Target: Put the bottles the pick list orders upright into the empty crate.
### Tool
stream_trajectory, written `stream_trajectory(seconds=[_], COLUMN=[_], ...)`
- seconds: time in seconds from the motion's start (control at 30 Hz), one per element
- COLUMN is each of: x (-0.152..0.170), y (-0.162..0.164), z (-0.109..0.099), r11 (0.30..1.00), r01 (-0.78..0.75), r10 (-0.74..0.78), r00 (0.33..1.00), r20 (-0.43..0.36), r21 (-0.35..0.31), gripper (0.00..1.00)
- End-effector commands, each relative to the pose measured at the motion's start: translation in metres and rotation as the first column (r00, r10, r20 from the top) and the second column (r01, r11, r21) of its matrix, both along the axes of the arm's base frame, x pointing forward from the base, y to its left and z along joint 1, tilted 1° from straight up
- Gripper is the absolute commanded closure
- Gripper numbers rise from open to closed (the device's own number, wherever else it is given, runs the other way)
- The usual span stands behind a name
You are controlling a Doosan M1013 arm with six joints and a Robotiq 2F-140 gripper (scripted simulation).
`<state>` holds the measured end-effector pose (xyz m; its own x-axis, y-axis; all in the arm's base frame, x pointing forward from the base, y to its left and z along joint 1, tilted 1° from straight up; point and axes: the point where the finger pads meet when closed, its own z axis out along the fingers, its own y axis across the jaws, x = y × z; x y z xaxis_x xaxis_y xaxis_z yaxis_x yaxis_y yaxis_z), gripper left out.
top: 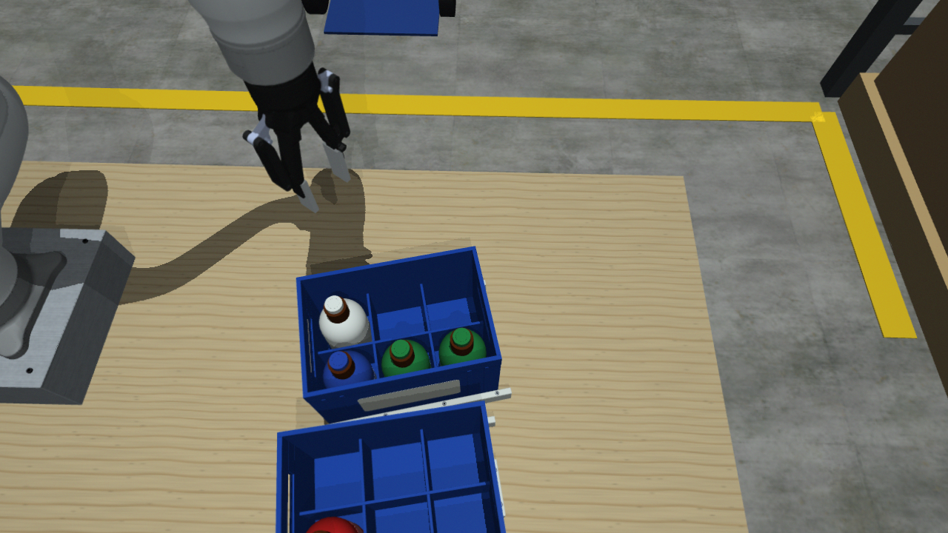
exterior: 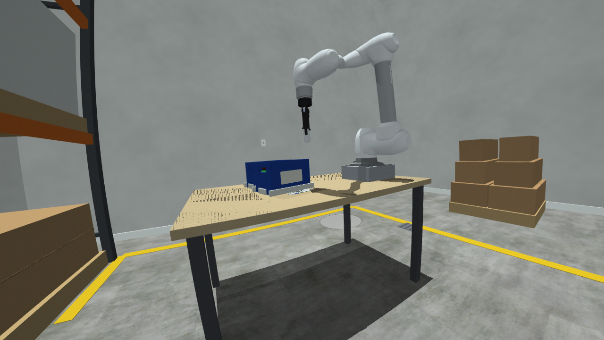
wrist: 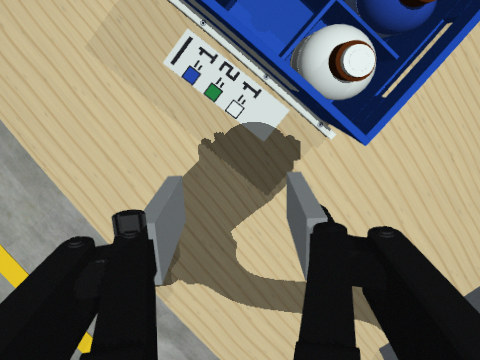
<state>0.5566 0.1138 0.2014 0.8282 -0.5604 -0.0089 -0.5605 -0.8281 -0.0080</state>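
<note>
A blue crate holds a white-label bottle, a blue-label bottle and two green-label bottles, all upright. A second blue crate nearer the camera holds a red-label bottle; its other visible cells are empty. In the wrist view the pick list lies beside the first crate and reads blue 1, green 2, white 1. My gripper hangs high above the table beyond that crate, open and empty. The wrist view shows its fingers apart over bare wood, with the white-label bottle ahead.
A white rail lies between the two crates. Another rail runs along the first crate beside the pick list. The robot base stands at the table's left. The table's far edge is just behind the gripper.
</note>
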Motion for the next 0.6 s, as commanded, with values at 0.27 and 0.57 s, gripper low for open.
stream_trajectory(seconds=[0.27, 0.57], x=[-0.002, -0.003], y=[0.043, 0.076], z=[0.016, 0.028], r11=[1.000, 1.000], r01=[-0.001, -0.001], r10=[0.001, 0.001], r00=[1.000, 1.000], r20=[0.000, 0.000], r21=[0.000, 0.000], gripper=[0.62, 0.62])
